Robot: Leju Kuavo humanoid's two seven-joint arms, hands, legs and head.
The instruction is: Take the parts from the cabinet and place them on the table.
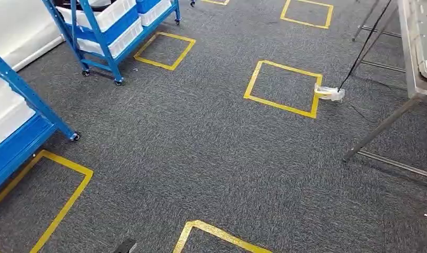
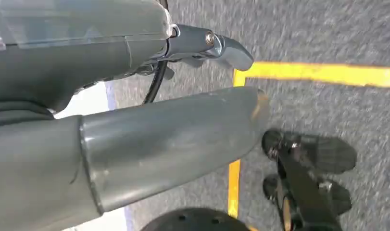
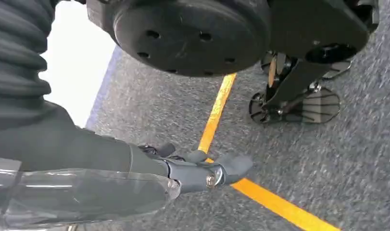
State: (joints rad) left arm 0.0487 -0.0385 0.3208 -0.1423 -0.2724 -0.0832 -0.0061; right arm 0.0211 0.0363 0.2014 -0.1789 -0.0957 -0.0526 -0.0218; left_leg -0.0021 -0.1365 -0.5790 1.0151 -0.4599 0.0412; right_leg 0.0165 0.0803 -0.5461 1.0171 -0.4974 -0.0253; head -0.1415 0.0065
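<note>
A blue wheeled cabinet (image 1: 103, 31) holding white bins (image 1: 113, 16) stands at the far left of the head view. A second blue rack (image 1: 16, 121) sits nearer on the left. The metal table (image 1: 415, 63) runs along the right edge on slanted legs. My left hand (image 2: 173, 139) hangs over the grey carpet, thumb and fingers (image 2: 221, 48) apart with nothing between them. My right hand (image 3: 197, 171) also hangs low above the carpet, its fingers loose and holding nothing. What lies inside the bins is too small to tell.
Yellow tape squares (image 1: 285, 87) mark the grey carpet between cabinet and table. A black cable (image 1: 364, 47) runs down to a clear tape wad (image 1: 329, 94) on the floor near the table leg (image 1: 379, 129).
</note>
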